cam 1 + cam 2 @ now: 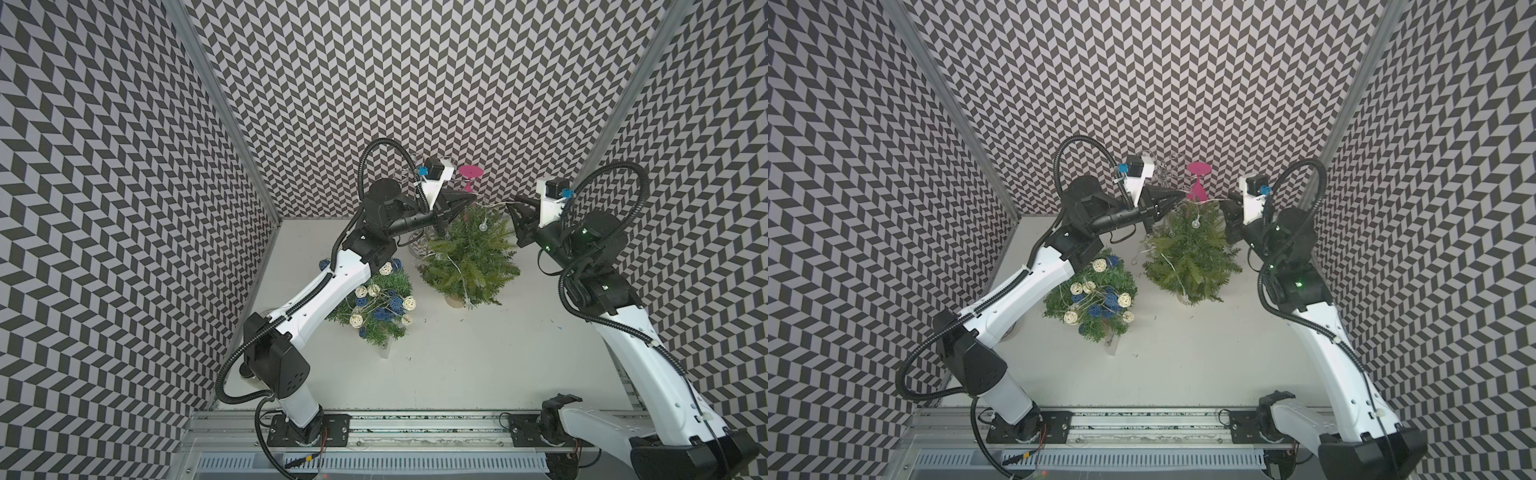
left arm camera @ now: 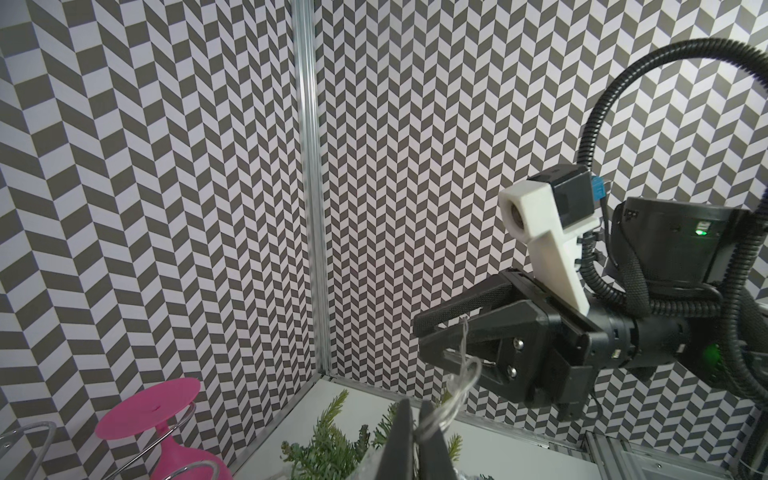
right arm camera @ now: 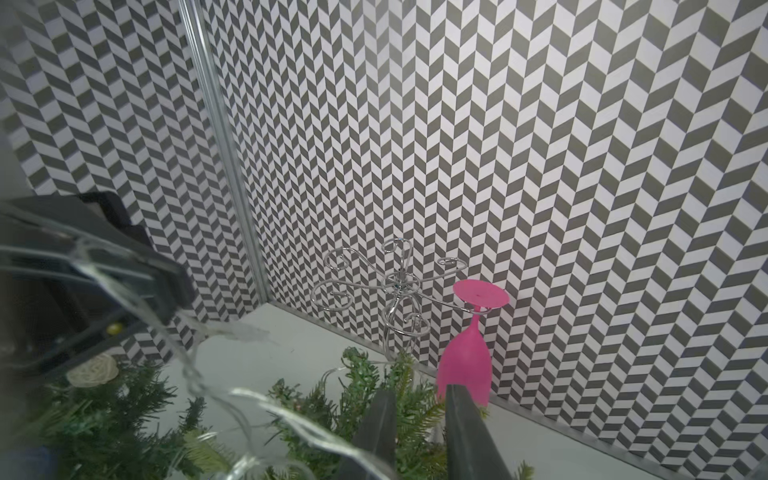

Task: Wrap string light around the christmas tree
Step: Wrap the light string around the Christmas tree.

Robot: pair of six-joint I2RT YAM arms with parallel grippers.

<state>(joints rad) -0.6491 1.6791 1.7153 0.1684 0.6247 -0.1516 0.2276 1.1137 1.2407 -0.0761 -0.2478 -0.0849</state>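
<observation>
The left wrist view shows the left gripper (image 2: 415, 419) pinching the string light (image 2: 473, 370). The right wrist view shows the right gripper (image 3: 419, 395) slightly parted above the christmas tree (image 1: 469, 257).

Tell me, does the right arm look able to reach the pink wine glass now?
Probably yes. The right end effector hovers beside the top of the Christmas tree, and the pink wine glass hangs on the wire rack just behind it. Only the string light stretched there might snag.

Small green christmas tree (image 1: 469, 257) stands upright; thin clear string light (image 1: 483, 227) with round bulbs trails loosely down its branches.
</observation>
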